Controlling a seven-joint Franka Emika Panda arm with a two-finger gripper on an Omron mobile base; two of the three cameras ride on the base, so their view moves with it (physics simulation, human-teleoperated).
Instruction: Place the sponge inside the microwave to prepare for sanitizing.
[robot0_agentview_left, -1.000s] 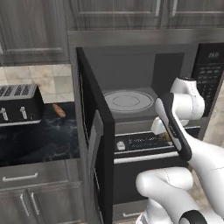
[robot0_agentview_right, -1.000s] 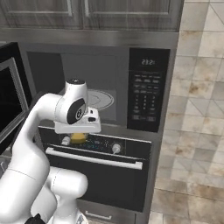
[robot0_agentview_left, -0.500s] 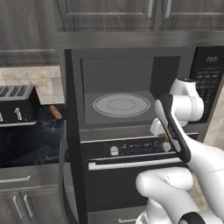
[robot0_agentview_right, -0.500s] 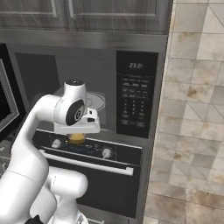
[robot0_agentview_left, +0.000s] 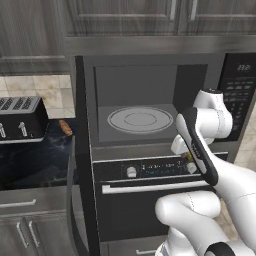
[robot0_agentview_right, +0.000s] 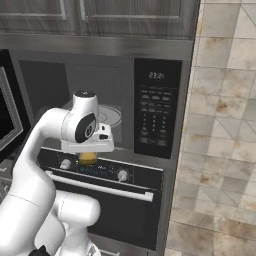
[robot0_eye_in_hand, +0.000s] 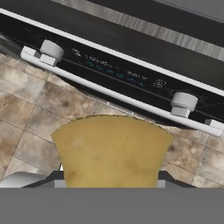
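- The large black built-in microwave (robot0_agentview_left: 150, 100) stands open under dark wood cabinets (robot0_agentview_left: 125, 20), its round glass turntable (robot0_agentview_left: 140, 120) bare.
- Below it sits a black oven (robot0_agentview_right: 120, 195) with knobs and a bar handle; beige tiled wall (robot0_agentview_right: 220, 125) to the right.
- A black toaster (robot0_agentview_left: 20, 120) rests on the dark worktop (robot0_agentview_left: 35, 160), far left.
- The end effector (robot0_agentview_right: 88, 159) clasps the soft yellow-orange squarish sponge (robot0_eye_in_hand: 111, 151), just in front of the oven panel, below the microwave opening.

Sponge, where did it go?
The sponge is held in the tool, in front of the oven's knobs, just below the open microwave.
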